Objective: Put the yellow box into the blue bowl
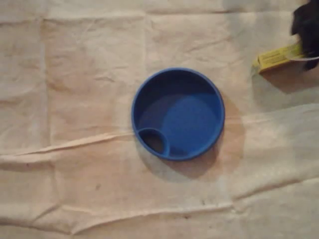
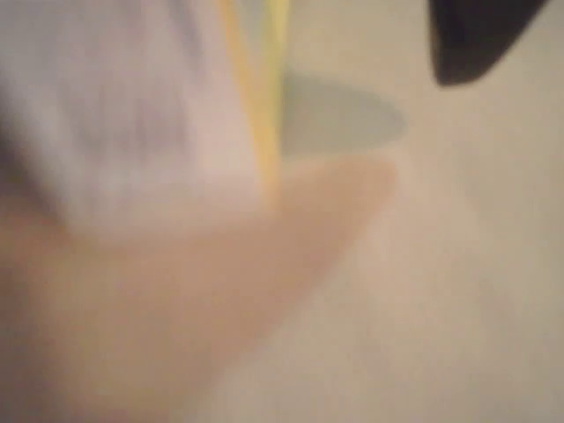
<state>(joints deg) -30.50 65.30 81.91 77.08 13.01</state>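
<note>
At the upper right of the overhead view, the gripper (image 1: pixel 305 50) seems open around one end of the yellow box (image 1: pixel 275 58), apparently still resting on the cloth (image 1: pixel 75 99); the box looks not yet grasped, and next comes getting a grip on it.

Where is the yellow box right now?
In the overhead view the yellow box is near the upper right corner, its right end by the open gripper, well clear of the blue bowl.

In the overhead view, the black gripper (image 1: pixel 303 49) hangs at the cloth's (image 1: pixel 89 74) right edge near the top corner, open at the yellow box's (image 1: pixel 275 58) end.
</note>
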